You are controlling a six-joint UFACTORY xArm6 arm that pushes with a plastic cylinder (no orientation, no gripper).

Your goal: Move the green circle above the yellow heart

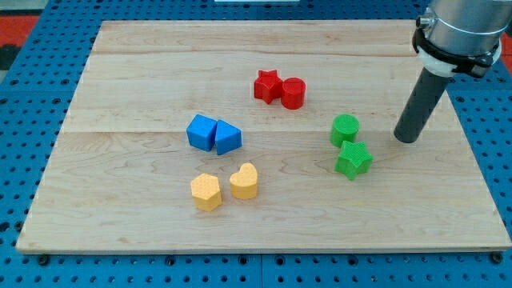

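The green circle (345, 128) sits right of the board's centre, touching or nearly touching the green star (354, 159) just below it. The yellow heart (245, 181) lies at lower centre, with a yellow hexagon (206, 192) at its left. My tip (406, 139) rests on the board to the right of the green circle, a short gap away, roughly level with it. The green circle is to the right of and slightly above the yellow heart.
A red star (267, 86) and a red cylinder (293, 93) touch each other at upper centre. A blue cube (202, 132) and a blue triangle (227, 138) sit together left of centre. The wooden board (120, 80) lies on a blue pegboard.
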